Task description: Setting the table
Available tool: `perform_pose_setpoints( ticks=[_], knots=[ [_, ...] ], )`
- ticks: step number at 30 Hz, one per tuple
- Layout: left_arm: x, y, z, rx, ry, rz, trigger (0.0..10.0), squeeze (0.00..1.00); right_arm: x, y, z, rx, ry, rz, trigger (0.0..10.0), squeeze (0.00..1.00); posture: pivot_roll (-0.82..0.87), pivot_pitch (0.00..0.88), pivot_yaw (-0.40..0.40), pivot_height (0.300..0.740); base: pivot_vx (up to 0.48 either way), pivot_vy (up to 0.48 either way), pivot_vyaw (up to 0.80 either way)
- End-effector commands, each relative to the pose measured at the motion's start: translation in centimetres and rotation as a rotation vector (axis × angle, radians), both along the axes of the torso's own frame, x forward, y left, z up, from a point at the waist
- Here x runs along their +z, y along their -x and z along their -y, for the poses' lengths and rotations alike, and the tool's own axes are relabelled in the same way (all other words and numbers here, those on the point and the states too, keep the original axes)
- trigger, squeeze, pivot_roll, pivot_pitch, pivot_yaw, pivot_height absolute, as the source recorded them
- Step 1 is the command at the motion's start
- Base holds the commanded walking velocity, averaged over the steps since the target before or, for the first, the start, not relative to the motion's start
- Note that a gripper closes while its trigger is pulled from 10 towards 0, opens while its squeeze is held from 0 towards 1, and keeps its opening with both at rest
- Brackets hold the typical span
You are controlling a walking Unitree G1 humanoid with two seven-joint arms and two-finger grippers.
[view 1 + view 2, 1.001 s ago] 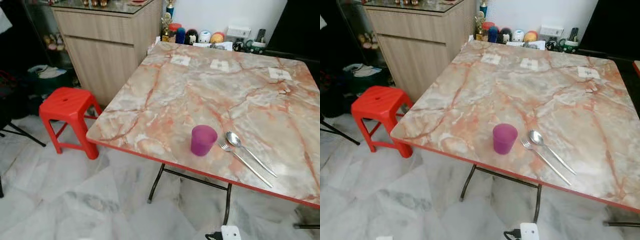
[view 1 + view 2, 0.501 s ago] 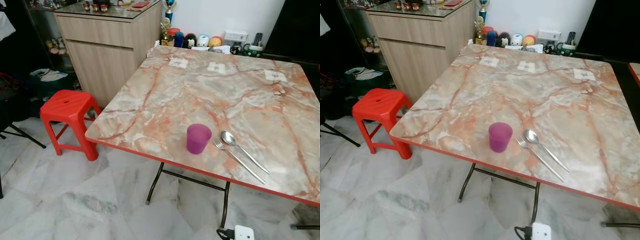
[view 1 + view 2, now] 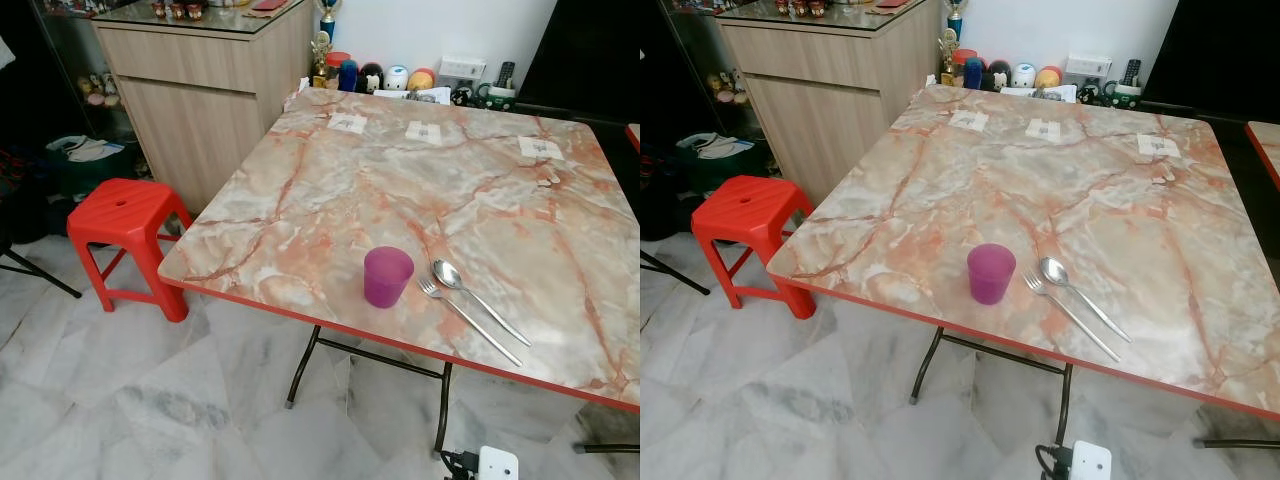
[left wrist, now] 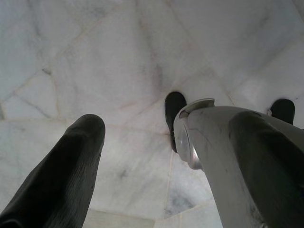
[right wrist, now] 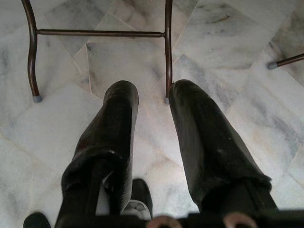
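A purple cup (image 3: 387, 276) stands upright near the front edge of the marble-patterned table (image 3: 420, 190). Just to its right lie a fork (image 3: 468, 320) and a spoon (image 3: 478, 300), side by side and angled toward the front right. Both arms hang low over the floor. In the right wrist view my right gripper (image 5: 154, 90) is open, nothing between its fingers, pointing at the floor by the table's metal legs (image 5: 167, 42). In the left wrist view my left gripper (image 4: 166, 142) is open and holds nothing above the floor tiles, beside my own silver leg (image 4: 213, 142).
A red plastic stool (image 3: 125, 215) stands left of the table, beside a wooden cabinet (image 3: 205, 95). Small jars and figures (image 3: 380, 75) crowd the table's far edge by the wall. My white right wrist hangs above the marble floor by the table's front.
The head camera has shifted, so the table sits slightly differently in the picture. The cup, fork and spoon have kept their places on the table.
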State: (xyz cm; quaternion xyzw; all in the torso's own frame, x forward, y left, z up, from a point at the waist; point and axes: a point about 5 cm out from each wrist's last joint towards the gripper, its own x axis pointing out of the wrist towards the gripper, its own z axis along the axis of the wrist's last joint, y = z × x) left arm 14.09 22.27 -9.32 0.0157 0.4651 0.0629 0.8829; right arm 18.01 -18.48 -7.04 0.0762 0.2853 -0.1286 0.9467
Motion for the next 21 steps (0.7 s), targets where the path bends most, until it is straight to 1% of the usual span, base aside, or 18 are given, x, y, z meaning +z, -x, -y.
perform_pose_setpoints(
  ticks=[1,2,3,4,5,9,12,15,17,18,19,21],
  knots=[
    [-0.5,1.1,0.4,-0.014,-0.001,-0.043,10.0,0.00,2.1,-1.9,1.3,-0.021,0.045,0.154,10.0,0.00,-0.01,0.065,-0.031,0.740,0.000,0.000,0.00],
    [-0.5,1.1,0.4,-0.014,-0.001,-0.043,10.0,0.00,2.1,-1.9,1.3,-0.021,0.045,0.154,10.0,0.00,-0.01,0.065,-0.031,0.740,0.000,0.000,0.00],
    [-0.6,1.2,0.5,-0.016,0.000,-0.045,10.0,0.00,4.1,-3.4,2.2,-0.023,0.081,0.275,10.0,0.00,-0.02,0.057,-0.031,0.740,0.000,0.000,0.00],
    [-0.6,1.2,0.8,-0.020,0.002,-0.046,10.0,0.00,5.5,-4.3,2.7,-0.021,0.103,0.351,10.0,0.00,-0.02,0.057,-0.031,0.740,0.000,0.000,0.00],
    [-0.6,1.1,1.0,-0.023,0.004,-0.047,10.0,0.00,6.2,-4.6,3.0,-0.020,0.114,0.390,10.0,0.00,-0.02,0.057,-0.031,0.740,0.000,0.000,0.00],
    [-0.7,0.9,1.4,-0.029,0.007,-0.047,10.0,0.00,5.8,-4.0,3.1,-0.020,0.115,0.376,10.0,0.00,-0.02,0.044,-0.034,0.740,0.000,0.000,0.00],
    [-0.6,0.5,1.8,-0.034,0.010,-0.043,10.0,0.00,5.6,-3.2,3.4,-0.030,0.133,0.371,10.0,0.00,-0.02,0.039,-0.036,0.740,0.000,0.000,0.00],
    [-0.6,0.3,2.0,-0.040,0.012,-0.042,10.0,0.00,6.0,-2.1,4.1,-0.049,0.194,0.375,10.0,0.00,-0.02,0.034,-0.037,0.740,0.000,0.000,0.00],
    [-0.6,0.3,2.1,-0.042,0.012,-0.042,10.0,0.00,6.2,-1.6,4.3,-0.070,0.186,0.369,10.0,0.00,-0.02,0.034,-0.037,0.740,0.000,0.000,0.00],
    [-0.6,0.2,2.2,-0.047,0.013,-0.044,10.0,0.00,6.1,-1.0,4.8,-0.074,0.212,0.343,10.0,0.00,-0.03,0.031,-0.035,0.740,0.000,0.000,0.00],
    [-0.6,0.2,2.2,-0.047,0.013,-0.044,10.0,0.00,6.1,-1.0,4.8,-0.074,0.212,0.343,10.0,0.00,-0.03,0.031,-0.035,0.740,0.000,0.000,0.00],
    [-0.6,0.2,2.4,-0.051,0.015,-0.044,10.0,0.00,5.7,-0.3,5.6,-0.095,0.249,0.295,10.0,0.00,-0.03,0.028,-0.034,0.740,0.000,0.000,0.00]
  ],
)
